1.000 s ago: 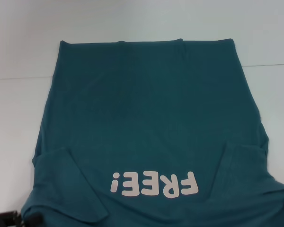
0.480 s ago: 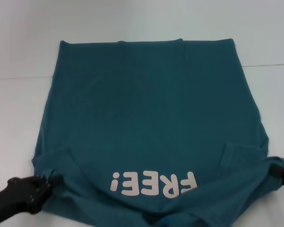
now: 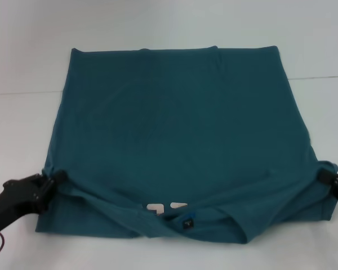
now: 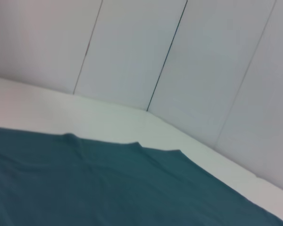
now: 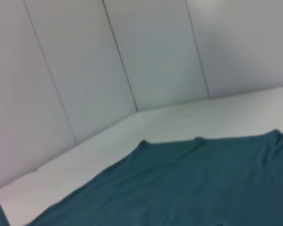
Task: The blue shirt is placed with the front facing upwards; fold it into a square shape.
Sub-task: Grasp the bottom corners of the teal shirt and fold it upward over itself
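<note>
Blue shirt (image 3: 180,135) lies spread on the white counter (image 3: 22,146), hem end far from the robot, collar end near it. Left hand (image 3: 52,181) is at the shirt's near-left edge, closed on the fabric there; cloth bunches right at its fingertips. Right hand (image 3: 325,175) sits at the near-right edge, likewise pinching the fabric, with only its tip visible at the frame border. Between the two hands the near end of the shirt is folded over toward the far side: a raised, wrinkled fold line runs from one hand to the other, sagging in the middle. Just past the midpoint of that fold, nearer the robot than either hand, the small dark neck label (image 3: 187,223) shows face-up, and a sliver of the off-white chest print (image 3: 164,208) peeks out beside it, mostly covered by the folded layer. Far from both hands, the shirt's far edge lies flat and fairly straight. Left wrist view shows only flat teal fabric (image 4: 108,188), counter and wall panels (image 4: 203,70); right wrist view the same from the other side, its own fingers not visible.
</note>
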You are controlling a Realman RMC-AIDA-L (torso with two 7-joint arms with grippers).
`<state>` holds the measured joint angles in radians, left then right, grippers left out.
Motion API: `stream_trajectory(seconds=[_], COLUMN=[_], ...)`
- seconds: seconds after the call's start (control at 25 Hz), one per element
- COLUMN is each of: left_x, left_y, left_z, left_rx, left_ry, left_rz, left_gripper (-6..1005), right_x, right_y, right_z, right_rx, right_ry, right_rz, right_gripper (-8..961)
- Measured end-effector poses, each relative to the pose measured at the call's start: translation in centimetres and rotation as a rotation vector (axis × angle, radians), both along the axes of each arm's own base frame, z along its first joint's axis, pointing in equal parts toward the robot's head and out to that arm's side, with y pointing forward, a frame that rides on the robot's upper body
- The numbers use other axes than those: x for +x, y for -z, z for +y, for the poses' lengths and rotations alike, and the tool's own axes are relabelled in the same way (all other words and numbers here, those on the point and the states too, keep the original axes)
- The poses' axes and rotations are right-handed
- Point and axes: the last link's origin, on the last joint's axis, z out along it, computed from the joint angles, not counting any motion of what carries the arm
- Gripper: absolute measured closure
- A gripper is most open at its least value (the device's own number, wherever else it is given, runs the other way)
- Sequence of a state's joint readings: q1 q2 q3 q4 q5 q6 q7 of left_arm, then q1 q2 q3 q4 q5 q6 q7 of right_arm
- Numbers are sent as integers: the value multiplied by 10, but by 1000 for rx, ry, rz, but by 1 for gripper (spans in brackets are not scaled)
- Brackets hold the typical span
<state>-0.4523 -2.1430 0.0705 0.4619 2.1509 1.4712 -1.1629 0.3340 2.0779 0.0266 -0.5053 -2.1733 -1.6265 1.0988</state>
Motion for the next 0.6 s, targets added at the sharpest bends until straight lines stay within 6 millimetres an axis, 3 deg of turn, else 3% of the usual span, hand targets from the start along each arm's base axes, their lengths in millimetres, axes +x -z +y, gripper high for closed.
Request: stream_trajectory(seconds=[0.6], left_x=[1], left_y=[-1], left_z=[23], left_rx=[146], left_ry=[-89], left_rz=[-33], left_gripper=[947], right_x=[4], right_y=[-8], right_z=[20], right_rx=[77], right_ry=[54], right_rz=[-16], right_gripper=[833])
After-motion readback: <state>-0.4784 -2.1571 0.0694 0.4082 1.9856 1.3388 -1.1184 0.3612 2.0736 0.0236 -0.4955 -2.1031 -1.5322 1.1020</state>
